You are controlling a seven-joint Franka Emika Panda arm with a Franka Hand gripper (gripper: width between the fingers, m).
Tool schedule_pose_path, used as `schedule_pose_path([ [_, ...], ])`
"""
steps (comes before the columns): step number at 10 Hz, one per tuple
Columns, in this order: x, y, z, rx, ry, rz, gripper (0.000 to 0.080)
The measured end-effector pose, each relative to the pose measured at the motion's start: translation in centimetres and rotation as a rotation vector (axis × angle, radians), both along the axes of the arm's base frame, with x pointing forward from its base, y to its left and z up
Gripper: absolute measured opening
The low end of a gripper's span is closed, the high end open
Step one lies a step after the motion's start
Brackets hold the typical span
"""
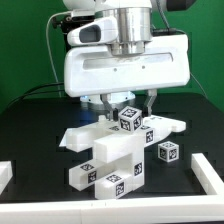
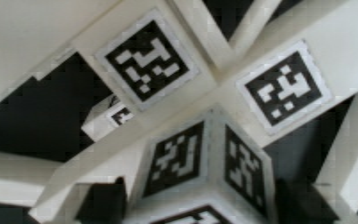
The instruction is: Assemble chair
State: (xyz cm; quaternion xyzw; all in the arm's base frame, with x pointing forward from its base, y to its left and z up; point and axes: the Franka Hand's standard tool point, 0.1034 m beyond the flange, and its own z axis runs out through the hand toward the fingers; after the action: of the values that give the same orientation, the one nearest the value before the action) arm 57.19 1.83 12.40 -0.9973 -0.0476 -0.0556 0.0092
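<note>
The hand points straight down at the chair pieces; grasping or not, unclear.

No readable text; only black-and-white square tags on the chair pieces, apparently wordless

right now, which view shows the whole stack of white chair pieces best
The exterior view: the stacked chair pieces appear whole, with their outline against the black table. The wrist view gives only a blurred close-up of crossing white bars and a few square tags, with no overall shape.
</note>
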Motion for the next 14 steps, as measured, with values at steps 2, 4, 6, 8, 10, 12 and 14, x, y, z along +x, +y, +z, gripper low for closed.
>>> schedule_pose_path([
  [2,0.0,0.0,0.0,0.018,0.004,-0.152,0.0396],
  [4,0.1,0.0,0.0,0.029,0.005,-0.267,0.0396],
  [6,0.4,0.5,0.0,0.04,-0.009,-0.403,0.0396],
  [8,0.4,0.4,0.0,0.038,-0.009,-0.391,0.0465],
  [10,0.3,0.9,-0.3,0.01,-0.006,-0.265,0.0583],
  [12,0.4,1.0,-0.1,-0.019,-0.014,-0.026,0.064],
  [14,0.3,1.1,-0.2,-0.035,-0.014,0.095,0.0649],
])
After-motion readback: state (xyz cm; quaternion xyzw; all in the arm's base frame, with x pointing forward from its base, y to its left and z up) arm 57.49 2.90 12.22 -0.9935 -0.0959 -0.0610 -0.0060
